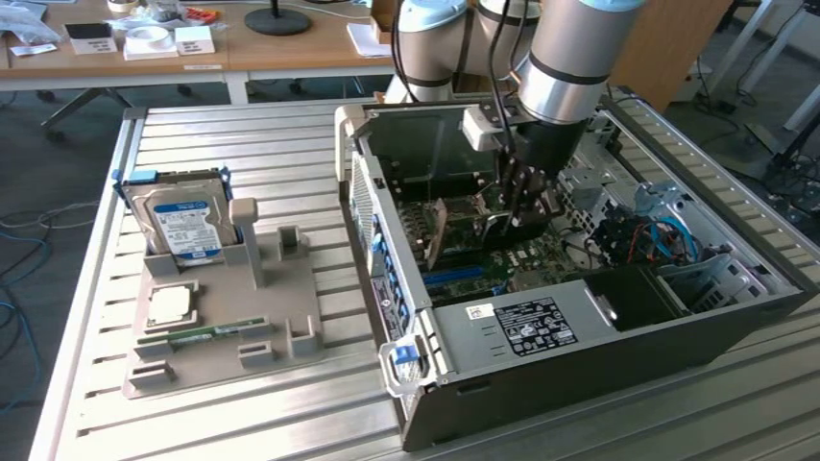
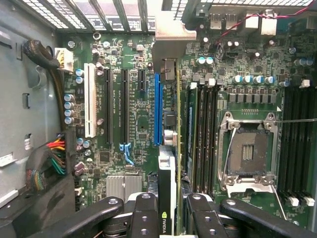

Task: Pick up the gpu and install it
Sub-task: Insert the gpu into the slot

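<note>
The gpu [image 2: 167, 171] stands on edge between my gripper's [image 2: 171, 218] black fingers [image 2: 143, 215], which are shut on it. Its pale metal bracket [image 2: 171, 37] points toward the slotted rear wall of the case. The card's lower edge hangs over the motherboard, right beside the long blue slot [image 2: 157, 109] and roughly parallel to it. In the exterior view my gripper [image 1: 523, 206] reaches down into the open computer case [image 1: 577, 355], with the gpu [image 1: 451, 230] upright beneath it, low over the board.
Black expansion slots [image 2: 115, 106], a white slot [image 2: 89, 99], memory slots [image 2: 203, 129] and the empty CPU socket [image 2: 247, 148] surround the card. Cable bundles [image 2: 49, 163] lie along the case wall. Outside, a grey fixture [image 1: 295, 288] holds a hard drive [image 1: 186, 226] and a memory stick [image 1: 205, 333].
</note>
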You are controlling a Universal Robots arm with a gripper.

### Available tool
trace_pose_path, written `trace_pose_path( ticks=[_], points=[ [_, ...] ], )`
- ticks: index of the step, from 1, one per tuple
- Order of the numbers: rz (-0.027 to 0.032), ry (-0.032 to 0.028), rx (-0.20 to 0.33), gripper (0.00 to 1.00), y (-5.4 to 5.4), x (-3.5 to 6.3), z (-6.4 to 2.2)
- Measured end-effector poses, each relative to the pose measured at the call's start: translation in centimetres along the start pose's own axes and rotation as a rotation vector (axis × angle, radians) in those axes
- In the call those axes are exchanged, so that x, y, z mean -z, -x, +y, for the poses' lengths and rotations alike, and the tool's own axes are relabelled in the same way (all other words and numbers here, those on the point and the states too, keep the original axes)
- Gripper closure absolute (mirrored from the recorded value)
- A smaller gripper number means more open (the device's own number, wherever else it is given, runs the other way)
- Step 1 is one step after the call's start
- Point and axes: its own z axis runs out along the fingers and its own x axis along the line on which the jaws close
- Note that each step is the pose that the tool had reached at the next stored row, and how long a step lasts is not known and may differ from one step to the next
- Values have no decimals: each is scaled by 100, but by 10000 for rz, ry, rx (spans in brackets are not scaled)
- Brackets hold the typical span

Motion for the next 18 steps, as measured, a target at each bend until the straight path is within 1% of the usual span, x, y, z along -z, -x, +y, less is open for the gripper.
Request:
trace_pose_path(
  ticks=[3,8,18],
  points=[
    [0,0,1,73,-1,-19,8],
    [0,0,-1,73,-1,-22,15],
    [1,-1,1,73,-6,-27,92]
  ],
)
